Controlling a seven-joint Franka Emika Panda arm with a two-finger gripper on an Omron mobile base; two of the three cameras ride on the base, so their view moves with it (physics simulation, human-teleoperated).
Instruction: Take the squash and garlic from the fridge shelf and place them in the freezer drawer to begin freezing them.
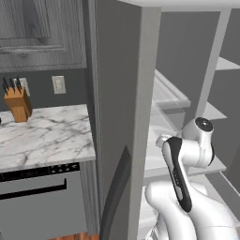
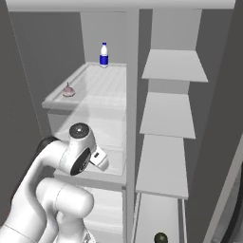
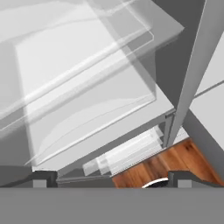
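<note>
Claw (image 3: 109, 176) spread, holding nothing | garlic (image 2: 69, 91), bottle (image 2: 104, 55) on fridge shelf (image 2: 95, 88)

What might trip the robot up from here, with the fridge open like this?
The garlic sits near the front edge of an upper shelf; a clumsy grasp might nudge it off. The water bottle stands upright on the same shelf, so a wide arm swing could topple it. The glass shelves are stacked close in front of the gripper, leaving little room, so the hand might bump one while reaching in.
</note>
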